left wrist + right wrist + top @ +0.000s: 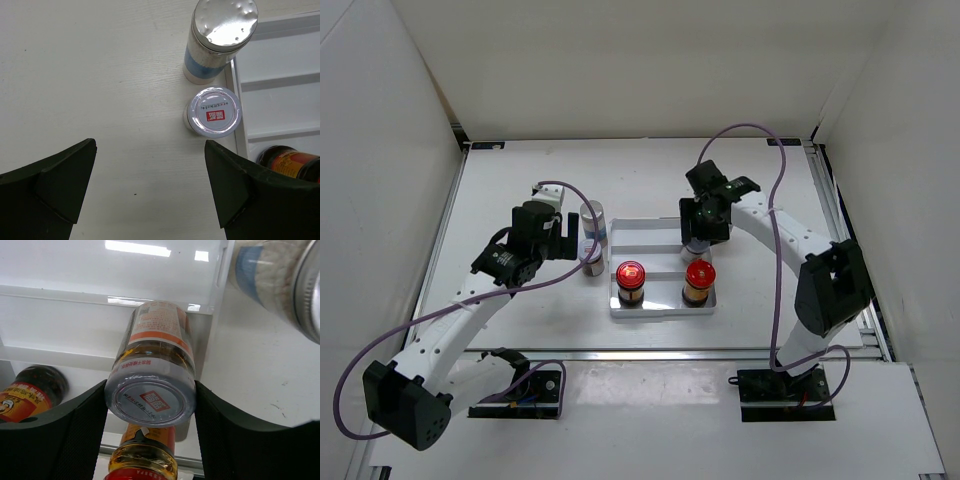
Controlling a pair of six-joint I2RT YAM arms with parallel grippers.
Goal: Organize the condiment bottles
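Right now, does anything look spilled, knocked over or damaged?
Nothing is spilled or toppled. The only oddity is the silver-capped bottle, standing on the table beside the tray. Its cap shows small dimples, possibly dents. The right gripper holds a white-lidded jar at the tray.

White links (460, 322), black joints (830, 290), purple cables (777, 300), seemingly dark-green end effector fingers (55, 190)

On the lid of the white-lidded jar (212, 111) you'll find a red patch with white Chinese characters and a line of tiny print, neither legible. The second white-lidded jar (151, 367) shows a matching red patch on its lid, and its orange label's print is unreadable.
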